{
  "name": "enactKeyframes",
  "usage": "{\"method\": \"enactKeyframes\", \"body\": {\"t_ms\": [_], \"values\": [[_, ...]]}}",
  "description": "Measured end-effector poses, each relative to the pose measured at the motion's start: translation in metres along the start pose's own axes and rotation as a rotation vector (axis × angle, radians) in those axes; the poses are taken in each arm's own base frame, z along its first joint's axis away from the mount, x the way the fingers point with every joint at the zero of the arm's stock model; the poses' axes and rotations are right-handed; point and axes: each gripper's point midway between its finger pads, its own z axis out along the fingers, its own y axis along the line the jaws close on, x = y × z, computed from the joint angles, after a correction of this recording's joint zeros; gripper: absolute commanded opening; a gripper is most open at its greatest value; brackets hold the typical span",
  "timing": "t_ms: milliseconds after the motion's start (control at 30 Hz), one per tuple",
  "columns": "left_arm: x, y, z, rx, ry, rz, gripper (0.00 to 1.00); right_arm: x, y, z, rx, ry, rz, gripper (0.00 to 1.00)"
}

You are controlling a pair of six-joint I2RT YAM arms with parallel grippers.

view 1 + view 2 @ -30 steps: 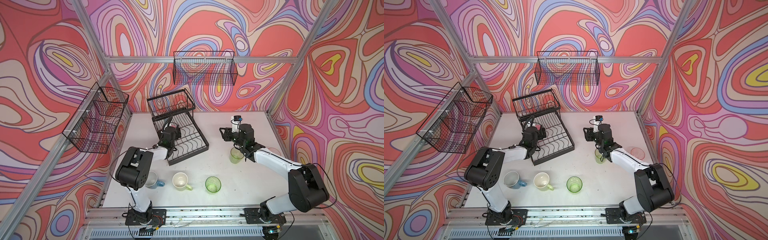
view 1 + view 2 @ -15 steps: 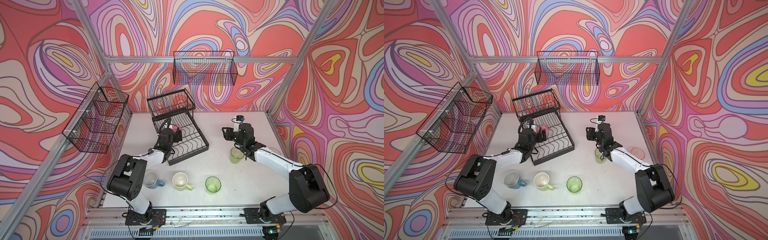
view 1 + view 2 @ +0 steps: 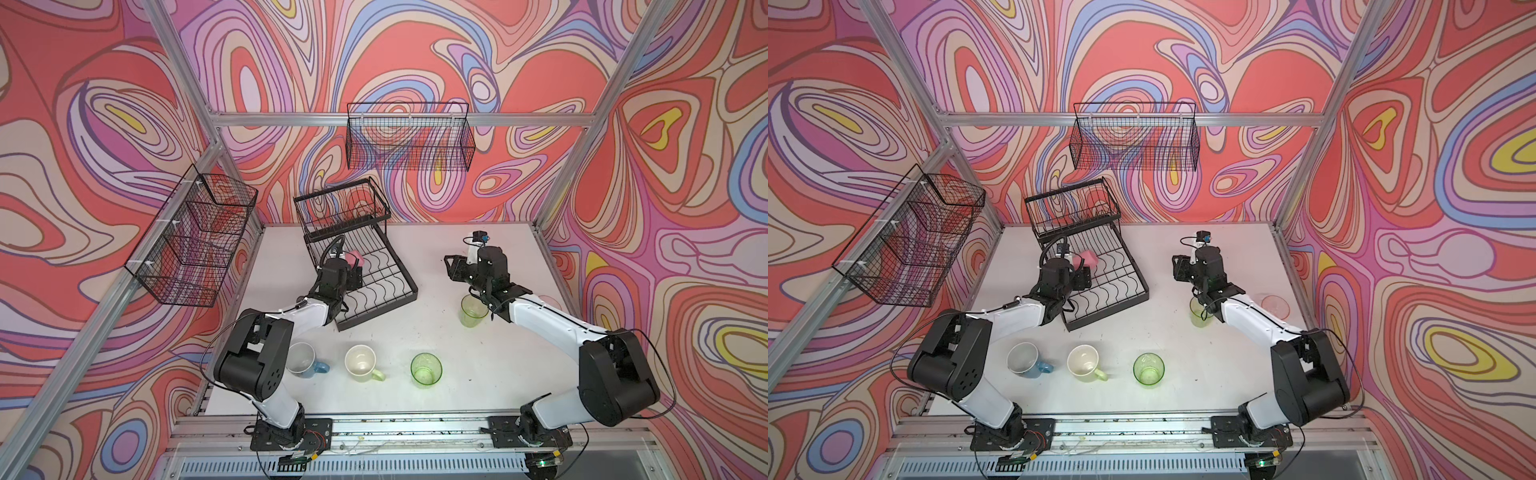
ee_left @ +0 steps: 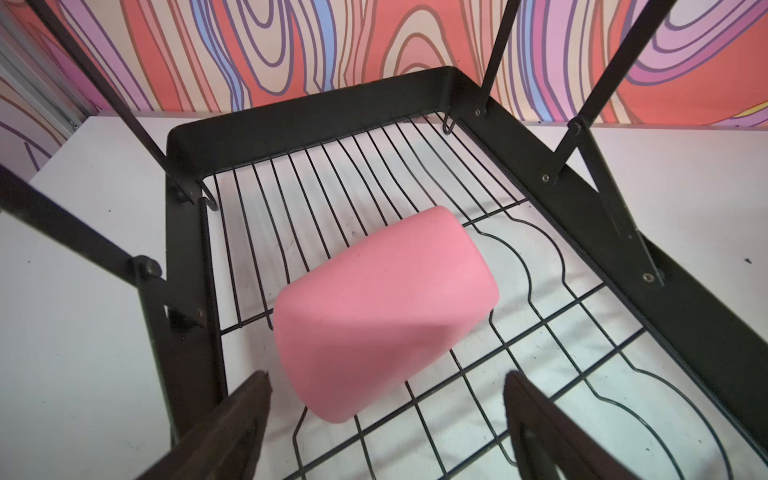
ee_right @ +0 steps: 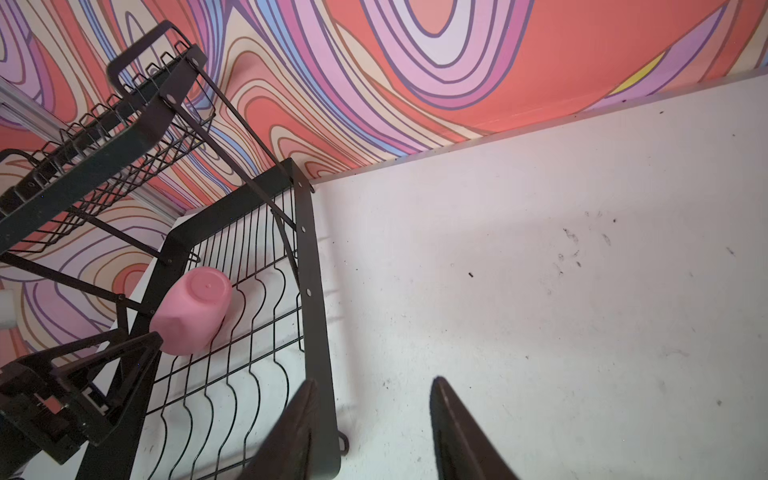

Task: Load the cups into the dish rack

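At the lower left of both top views a blue handled mug point(image 3: 303, 360) stands upright on the white bench point(image 3: 415, 332). Above it, left of centre, my left claw point(image 3: 355, 275) reaches into the black wire two-tier dish rack point(image 3: 378, 313). Its jaws are spread wide and grip nothing. The opaque pink plastic tumbler point(image 4: 382, 307) lies on its side on the rack's lower tray just ahead of the fingers, with a gap on either side.

Along the lower middle stand a pale yellow-green handled mug point(image 3: 360, 362) and a clear green tumbler point(image 3: 426, 370), both upright. Right of centre my right claw point(image 5: 372, 380) hangs partly open and empty over bare bench beside the rack. A second clear green tumbler point(image 3: 471, 311) stands under that arm. In a top view a clear pink tumbler point(image 3: 1275, 305) stands near the bench's right edge.
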Motion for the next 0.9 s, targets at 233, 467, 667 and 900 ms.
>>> {"method": "enactKeyframes", "body": {"t_ms": [233,467,667,900], "values": [[-0.006,0.006,-0.004,-0.033,0.042,-0.049,0.87,0.000,0.001,0.000,-0.006,0.000,-0.003,0.46],[-0.008,0.003,-0.013,-0.011,0.058,-0.062,0.86,0.000,0.004,0.000,-0.024,0.001,-0.004,0.46],[-0.006,-0.011,-0.018,0.007,0.060,0.000,0.86,0.000,0.006,0.000,-0.031,0.002,-0.004,0.46],[-0.018,-0.042,-0.028,0.024,0.027,0.128,0.85,-0.001,0.006,0.000,-0.032,0.000,-0.005,0.46]]}}
